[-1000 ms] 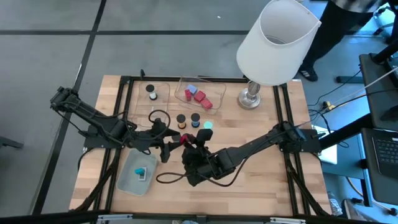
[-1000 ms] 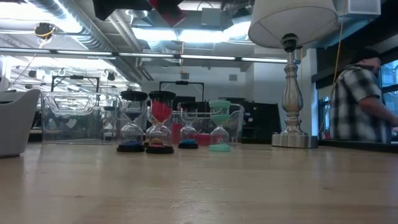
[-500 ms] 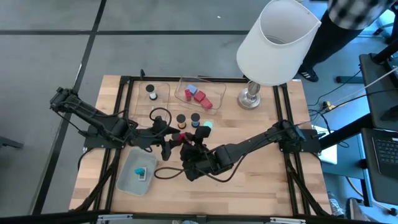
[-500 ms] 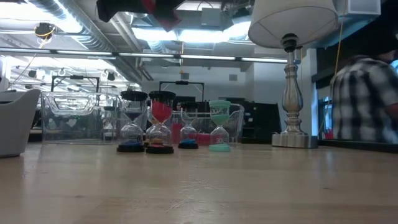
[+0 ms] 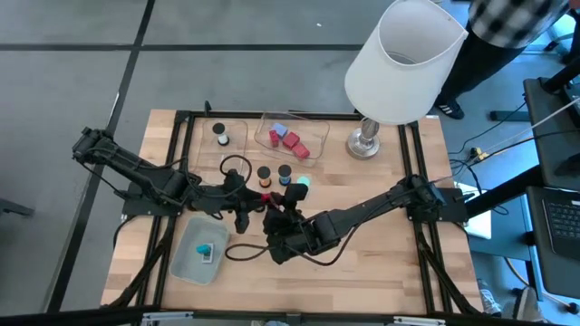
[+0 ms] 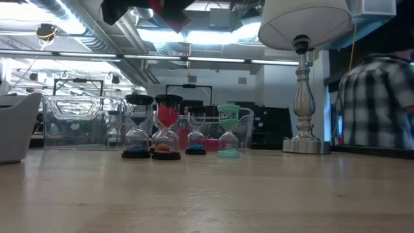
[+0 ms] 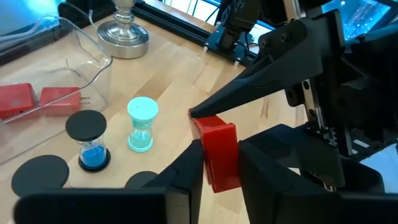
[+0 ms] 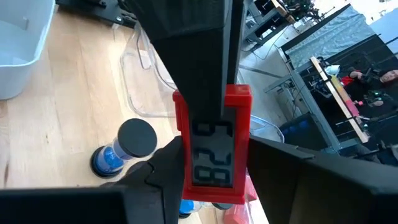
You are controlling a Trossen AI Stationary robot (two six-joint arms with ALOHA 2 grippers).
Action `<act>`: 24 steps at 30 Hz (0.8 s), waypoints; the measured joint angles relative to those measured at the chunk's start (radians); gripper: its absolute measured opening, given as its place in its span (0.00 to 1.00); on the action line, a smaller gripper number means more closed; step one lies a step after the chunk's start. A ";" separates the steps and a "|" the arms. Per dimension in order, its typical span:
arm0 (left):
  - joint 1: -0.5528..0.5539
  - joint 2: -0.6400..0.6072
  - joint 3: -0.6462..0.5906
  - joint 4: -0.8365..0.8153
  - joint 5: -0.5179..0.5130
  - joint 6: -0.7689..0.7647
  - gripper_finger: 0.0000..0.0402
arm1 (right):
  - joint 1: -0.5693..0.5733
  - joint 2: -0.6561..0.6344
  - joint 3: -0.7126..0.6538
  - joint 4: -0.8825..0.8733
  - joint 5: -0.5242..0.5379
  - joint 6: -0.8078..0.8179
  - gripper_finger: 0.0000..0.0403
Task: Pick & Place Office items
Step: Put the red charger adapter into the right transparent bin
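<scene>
Red plastic block w/ digit display: we see it mid-air above the wooden worktop, near centre. Both grippers' fingers clenched on it: left gripper, right gripper. Teal sand timer stands nearby.

Floor: grey, smooth, crossed by dark seams.
Table: pale wood boards in a black metal frame.
Lamp: big white shade on a silver base, at the table's far right corner.
Ceiling: open, with pipes, ducts and long strip lights.
Person: in a checked black-and-white shirt, standing beyond the table's right side.
Desk: dark, with cables, right of the table.
</scene>
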 joint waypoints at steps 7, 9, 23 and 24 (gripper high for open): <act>0.000 0.000 0.000 -0.005 0.000 0.004 0.18 | 0.001 0.000 0.000 -0.001 -0.005 -0.018 0.41; -0.001 0.000 -0.002 -0.009 0.013 0.017 0.19 | 0.000 0.000 0.000 0.003 -0.055 -0.014 0.45; 0.001 -0.008 0.000 -0.066 0.048 0.032 0.17 | -0.001 0.000 0.239 -0.374 -0.483 0.266 0.85; 0.002 -0.012 0.000 -0.082 0.063 0.017 0.17 | 0.002 0.000 0.255 -0.422 -0.497 0.292 0.86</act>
